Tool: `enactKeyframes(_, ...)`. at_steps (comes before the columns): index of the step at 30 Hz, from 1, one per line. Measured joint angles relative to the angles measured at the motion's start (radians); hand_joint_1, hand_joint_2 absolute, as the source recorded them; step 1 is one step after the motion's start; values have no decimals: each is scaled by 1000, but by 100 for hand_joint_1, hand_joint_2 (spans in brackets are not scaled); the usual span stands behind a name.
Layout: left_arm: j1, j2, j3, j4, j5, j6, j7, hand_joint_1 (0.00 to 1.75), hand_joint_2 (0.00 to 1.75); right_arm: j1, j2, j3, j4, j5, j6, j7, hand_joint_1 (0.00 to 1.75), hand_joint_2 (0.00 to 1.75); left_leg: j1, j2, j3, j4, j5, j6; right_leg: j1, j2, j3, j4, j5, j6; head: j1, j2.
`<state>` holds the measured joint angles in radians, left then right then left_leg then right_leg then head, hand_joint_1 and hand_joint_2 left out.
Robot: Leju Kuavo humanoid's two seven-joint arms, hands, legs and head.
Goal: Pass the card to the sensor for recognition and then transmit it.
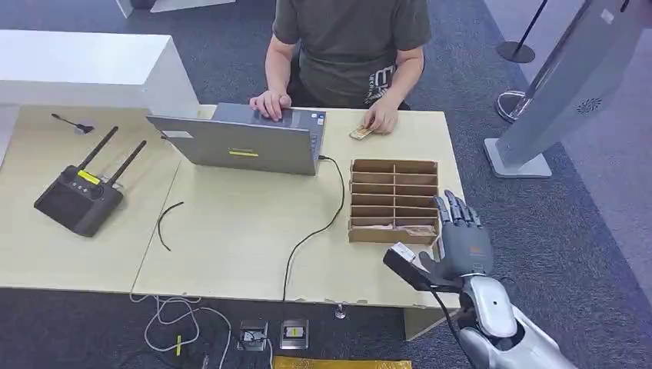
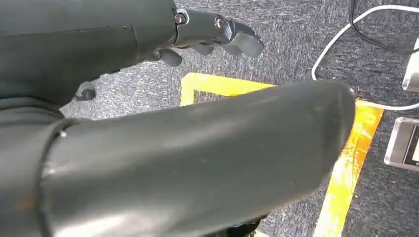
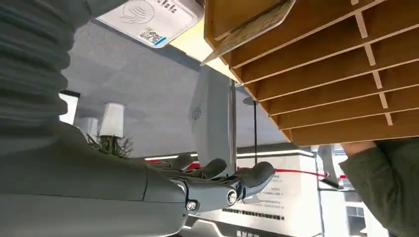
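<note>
My right hand (image 1: 460, 242) is raised at the table's near right corner, fingers (image 3: 222, 170) stretched out and holding nothing. It is beside the near right corner of the brown cardboard slot tray (image 1: 394, 178). The white sensor lies just left of its thumb; its white face (image 3: 148, 17) has a printed code. Cards (image 1: 401, 229) lie in the tray's nearest row, and one card edge (image 3: 247, 33) sticks out of a slot. A person's hand rests on another card (image 1: 361, 133) at the far edge. My left hand (image 2: 212, 29) hangs over the floor, empty.
A person sits behind the table with one hand on a grey laptop (image 1: 246, 142). Its black cable (image 1: 307, 234) runs across the table to the front edge. A black router (image 1: 79, 196) is at the left. A grey kiosk (image 1: 565, 84) stands on the right.
</note>
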<state>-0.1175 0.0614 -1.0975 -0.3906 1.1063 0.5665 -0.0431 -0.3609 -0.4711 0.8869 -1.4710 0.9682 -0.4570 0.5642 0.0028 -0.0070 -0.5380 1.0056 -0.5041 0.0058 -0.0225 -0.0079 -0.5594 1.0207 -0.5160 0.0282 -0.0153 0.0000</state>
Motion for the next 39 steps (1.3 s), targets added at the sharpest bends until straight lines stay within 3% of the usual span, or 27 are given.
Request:
enactKeyframes(22,-20,9,-33,-2,-3,-5,3,0,0,-17,15,32,59,-33,-18,13,0,175,0,0,0,0,0,0,0,0,0,0,0,0,0,0)
enactKeyframes(31,-22,10,-40,0,-7,-17,6,0,0,-35,32,53,99,-57,-73,-12,0,175,0,0,0,0,0,0,0,0,0,0,0,0,0,0)
enactKeyframes(39,-25,9,-42,0,-7,-19,7,0,0,-41,44,65,120,-61,-79,-13,0,175,0,0,0,0,0,0,0,0,0,0,0,0,0,0)
